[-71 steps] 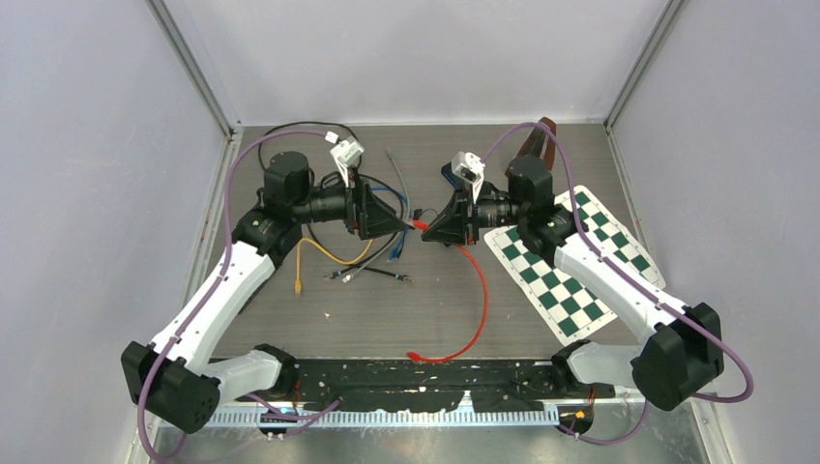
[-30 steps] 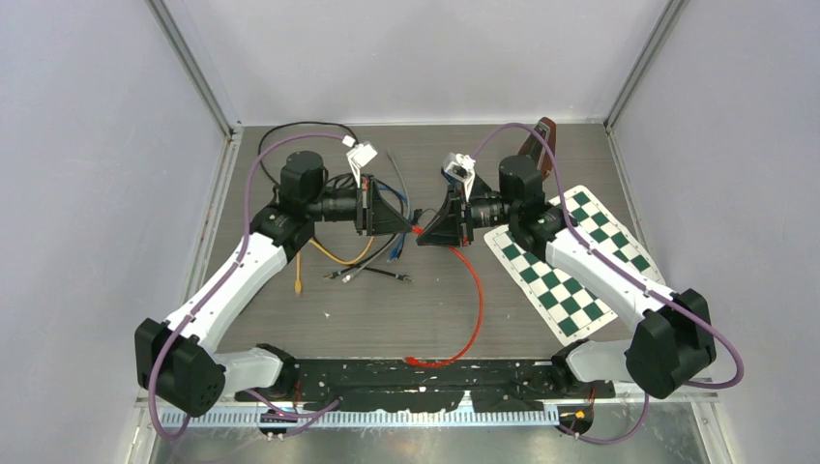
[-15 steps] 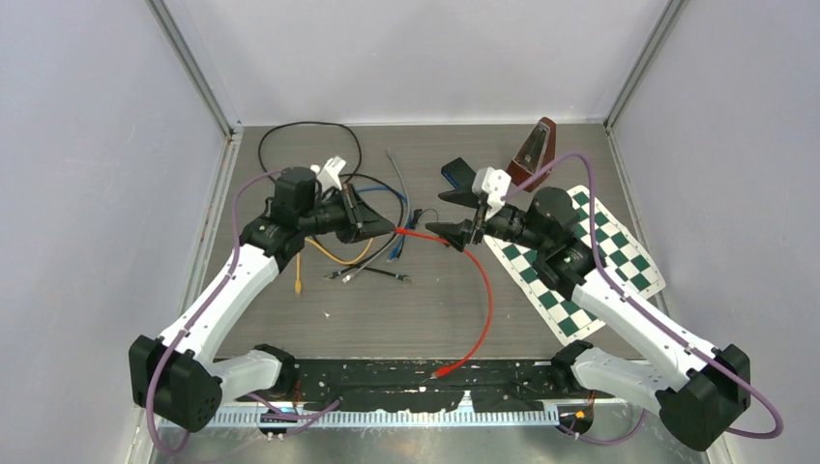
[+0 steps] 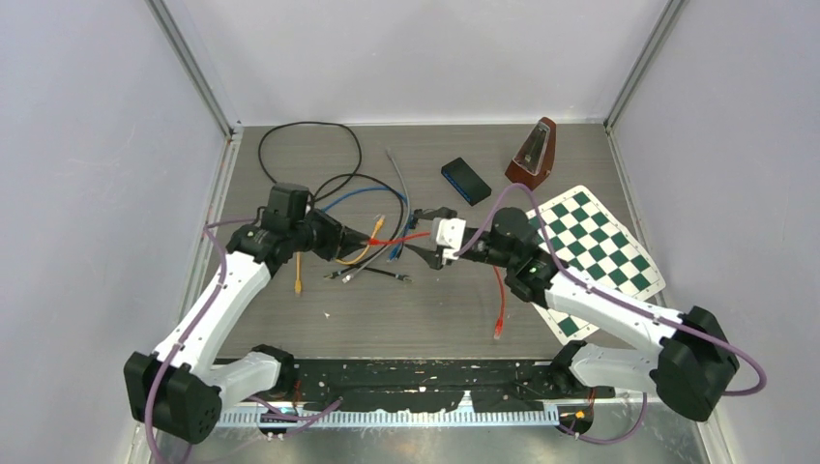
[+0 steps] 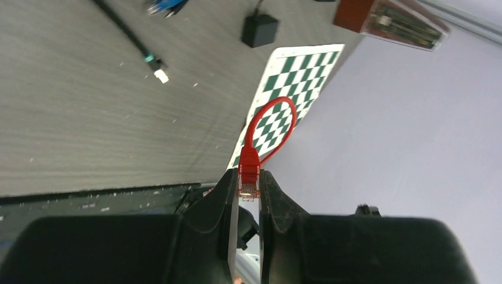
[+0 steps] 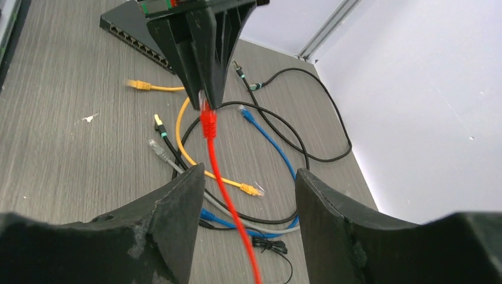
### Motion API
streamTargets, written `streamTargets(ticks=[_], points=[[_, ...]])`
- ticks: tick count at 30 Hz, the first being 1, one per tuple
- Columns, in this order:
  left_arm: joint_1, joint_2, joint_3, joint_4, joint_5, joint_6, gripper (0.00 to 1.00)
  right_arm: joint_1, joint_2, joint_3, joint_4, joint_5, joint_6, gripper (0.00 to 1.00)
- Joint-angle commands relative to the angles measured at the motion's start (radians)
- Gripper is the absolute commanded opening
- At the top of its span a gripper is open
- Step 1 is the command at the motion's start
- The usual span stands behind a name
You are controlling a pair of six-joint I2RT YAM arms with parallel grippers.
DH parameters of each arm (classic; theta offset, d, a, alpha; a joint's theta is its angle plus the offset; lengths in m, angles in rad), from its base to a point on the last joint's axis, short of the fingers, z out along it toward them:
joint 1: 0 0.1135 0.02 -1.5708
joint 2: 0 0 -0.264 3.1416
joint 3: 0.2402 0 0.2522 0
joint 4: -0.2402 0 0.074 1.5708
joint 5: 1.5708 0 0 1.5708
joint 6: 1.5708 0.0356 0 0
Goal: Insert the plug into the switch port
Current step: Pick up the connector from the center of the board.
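My left gripper [image 5: 249,177] is shut on the red plug [image 5: 249,168], which is pinched between the fingertips with its contacts facing back into the jaws. In the top view this gripper [image 4: 372,238] hovers over the loose cables and points right. The red cable [image 4: 401,236] runs from it between the fingers of my right gripper [image 4: 418,234], which stands open around the cable without touching it. The cable's other end [image 4: 498,329] lies on the table. The right wrist view shows the black switch [image 6: 127,35] with its row of ports, behind the left gripper [image 6: 204,100]. In the top view the left arm hides the switch.
Several loose cables, yellow [image 4: 334,253], blue [image 4: 353,193], grey and black, lie tangled under the two grippers. A dark blue box [image 4: 466,181] and a brown metronome [image 4: 532,153] stand at the back. A green-checked mat [image 4: 590,261] lies on the right.
My right gripper has opened and let go of the red cable. Both arms have dropped lower over the table, and the cable's free end has swung toward the right.
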Motion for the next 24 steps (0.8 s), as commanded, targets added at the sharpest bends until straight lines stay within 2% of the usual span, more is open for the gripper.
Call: streamTargets(ticks=[1, 4, 8, 12, 17, 24], points=[[0.007, 0.075, 0.044, -0.115, 0.108, -0.069, 0.00, 0.072, 0.071, -0.011, 0.185, 0.061, -0.120, 0.62], [0.007, 0.093, 0.050, -0.131, 0.136, -0.062, 0.00, 0.133, 0.159, -0.047, 0.359, 0.106, -0.149, 0.53], [0.007, 0.073, 0.010, -0.098, 0.142, -0.099, 0.00, 0.181, 0.258, -0.097, 0.548, 0.159, -0.161, 0.51], [0.007, 0.039, -0.040, -0.043, 0.145, -0.152, 0.00, 0.210, 0.334, -0.091, 0.612, 0.182, -0.163, 0.51], [0.008, 0.041, -0.047, -0.037, 0.155, -0.152, 0.00, 0.236, 0.410, -0.104, 0.711, 0.249, -0.162, 0.45], [0.008, 0.046, -0.062, -0.026, 0.171, -0.158, 0.00, 0.255, 0.491, -0.117, 0.782, 0.307, -0.177, 0.43]])
